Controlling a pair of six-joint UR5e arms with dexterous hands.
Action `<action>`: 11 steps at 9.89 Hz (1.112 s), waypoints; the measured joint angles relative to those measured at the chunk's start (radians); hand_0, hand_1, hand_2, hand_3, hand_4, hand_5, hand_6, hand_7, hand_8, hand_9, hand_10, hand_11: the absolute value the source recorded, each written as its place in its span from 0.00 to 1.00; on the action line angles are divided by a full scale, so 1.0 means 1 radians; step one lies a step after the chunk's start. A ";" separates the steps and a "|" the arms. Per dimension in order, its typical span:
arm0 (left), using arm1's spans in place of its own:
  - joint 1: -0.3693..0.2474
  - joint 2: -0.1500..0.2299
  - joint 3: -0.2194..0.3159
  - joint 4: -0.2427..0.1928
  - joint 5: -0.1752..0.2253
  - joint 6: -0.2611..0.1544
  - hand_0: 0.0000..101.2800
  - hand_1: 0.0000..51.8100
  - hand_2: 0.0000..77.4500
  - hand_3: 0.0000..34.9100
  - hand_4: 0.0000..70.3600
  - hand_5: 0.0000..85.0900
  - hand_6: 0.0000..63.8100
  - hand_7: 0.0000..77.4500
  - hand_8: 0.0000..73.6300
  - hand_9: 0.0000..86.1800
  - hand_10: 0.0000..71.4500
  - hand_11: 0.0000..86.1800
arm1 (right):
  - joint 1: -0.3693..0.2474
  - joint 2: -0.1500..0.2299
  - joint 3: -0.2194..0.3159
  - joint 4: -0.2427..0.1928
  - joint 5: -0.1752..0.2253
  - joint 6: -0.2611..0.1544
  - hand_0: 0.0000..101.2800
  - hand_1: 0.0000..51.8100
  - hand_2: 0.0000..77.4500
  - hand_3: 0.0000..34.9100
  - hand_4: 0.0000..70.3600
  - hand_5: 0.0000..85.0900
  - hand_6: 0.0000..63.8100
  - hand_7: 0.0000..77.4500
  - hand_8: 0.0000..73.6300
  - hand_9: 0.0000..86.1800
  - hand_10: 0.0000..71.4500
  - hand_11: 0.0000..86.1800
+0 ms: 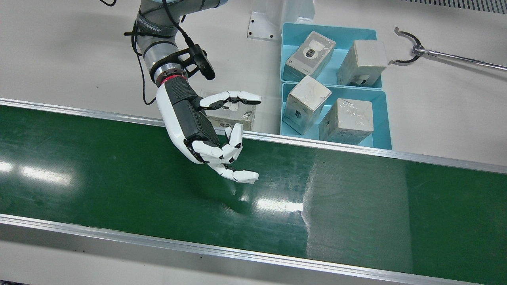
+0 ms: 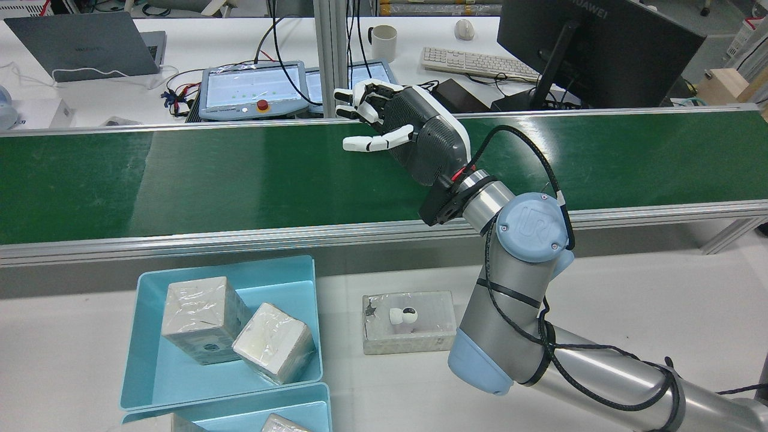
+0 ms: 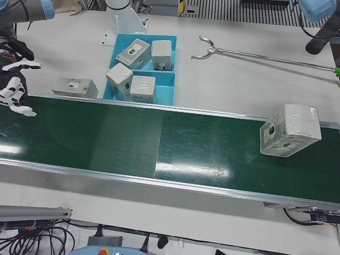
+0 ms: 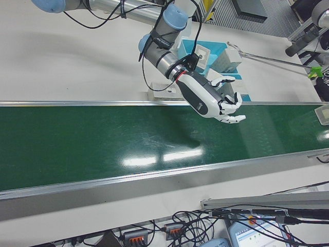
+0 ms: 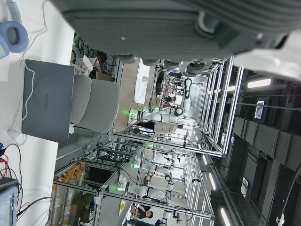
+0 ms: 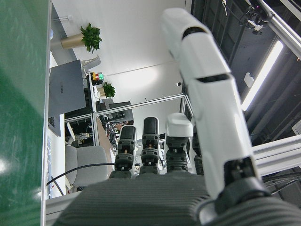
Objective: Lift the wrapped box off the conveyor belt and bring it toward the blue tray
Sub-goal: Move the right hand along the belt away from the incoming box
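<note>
My right hand (image 1: 206,130) hangs over the green conveyor belt (image 1: 119,170), palm turned sideways, fingers spread and loosely curled, holding nothing. In the rear view it sits above the belt's far half, fingertips toward the left. I see the left hand (image 5: 188,23) only through its own camera, as a dark ribbed edge across the top of the picture, and I cannot tell how its fingers stand.

Just behind my right hand, on the white table (image 1: 59,59) beside the belt's rail, a wrapped box lies flat (image 2: 409,322), long axis along the belt, a small round figure showing through its top face.

Further along the table are two blue trays (image 1: 295,37), touching end to end at the belt's edge. Each holds two wrapped boxes. In the tray nearer the belt (image 2: 150,336) one box sits squarely, the other askew beside it. In the other tray one box lies with a printed face up and one sits more squarely.

The wrapped box (image 3: 289,130) I am after is on the belt, well apart from my hand, far down toward the end before the left arm. It rests flat, with two dark round marks on the face toward the front cameras. It is roughly cubic, so I can name no long axis.

Beyond the trays a long metal rod with a claw end (image 1: 412,47) lies on the table.
</note>
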 joint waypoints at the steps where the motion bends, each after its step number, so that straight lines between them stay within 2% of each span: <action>1: 0.000 0.000 0.000 0.000 0.000 0.000 0.00 0.00 0.01 0.00 0.00 0.01 0.00 0.01 0.01 0.00 0.00 0.00 | 0.004 -0.016 0.022 -0.002 -0.001 0.000 0.55 0.41 0.27 0.01 0.53 0.63 0.66 0.91 0.23 0.30 0.20 0.25; 2: 0.000 0.000 0.000 0.000 0.000 0.000 0.00 0.00 0.01 0.00 0.00 0.01 0.00 0.01 0.01 0.00 0.01 0.00 | 0.013 -0.043 0.052 -0.005 -0.002 0.000 0.56 0.42 0.28 0.01 0.52 0.63 0.62 0.91 0.17 0.30 0.20 0.25; 3: 0.000 0.000 0.000 0.000 0.000 0.000 0.00 0.00 0.01 0.00 0.00 0.01 0.00 0.01 0.01 0.00 0.01 0.00 | 0.025 -0.095 0.096 -0.008 -0.003 0.001 0.56 0.42 0.28 0.01 0.52 0.63 0.62 0.91 0.21 0.31 0.21 0.27; 6: 0.000 0.000 0.000 0.000 0.000 0.000 0.00 0.00 0.01 0.00 0.00 0.01 0.00 0.01 0.01 0.00 0.00 0.00 | 0.064 -0.304 0.238 -0.014 -0.005 0.013 0.56 0.41 0.30 0.01 0.52 0.61 0.62 0.91 0.20 0.29 0.24 0.30; 7: 0.000 0.000 0.000 0.000 0.000 0.000 0.00 0.00 0.01 0.00 0.00 0.01 0.00 0.01 0.01 0.00 0.00 0.00 | 0.090 -0.362 0.269 -0.020 -0.011 0.019 0.56 0.41 0.31 0.01 0.52 0.60 0.62 0.91 0.21 0.29 0.24 0.30; 8: 0.000 0.000 0.000 0.000 0.000 0.000 0.00 0.00 0.01 0.00 0.00 0.01 0.00 0.01 0.01 0.00 0.01 0.00 | 0.133 -0.411 0.292 -0.035 -0.029 0.026 0.54 0.36 0.30 0.01 0.52 0.55 0.62 0.91 0.22 0.29 0.24 0.32; 9: 0.000 0.000 0.000 0.000 0.000 0.000 0.00 0.00 0.01 0.00 0.00 0.01 0.00 0.01 0.01 0.00 0.01 0.00 | 0.179 -0.439 0.302 -0.063 -0.054 0.036 0.54 0.36 0.30 0.01 0.52 0.55 0.62 0.91 0.22 0.29 0.24 0.32; 10: 0.000 0.000 0.000 0.000 0.000 0.000 0.00 0.00 0.01 0.00 0.00 0.01 0.00 0.01 0.01 0.00 0.01 0.00 | 0.227 -0.459 0.303 -0.094 -0.074 0.045 0.53 0.28 0.27 0.01 0.53 0.54 0.66 0.91 0.24 0.30 0.29 0.35; 11: 0.000 0.000 0.000 0.000 0.000 0.000 0.00 0.00 0.01 0.00 0.00 0.01 0.00 0.01 0.01 0.00 0.01 0.00 | 0.263 -0.476 0.300 -0.111 -0.084 0.051 0.52 0.28 0.22 0.01 0.54 0.51 0.67 0.91 0.26 0.30 0.28 0.36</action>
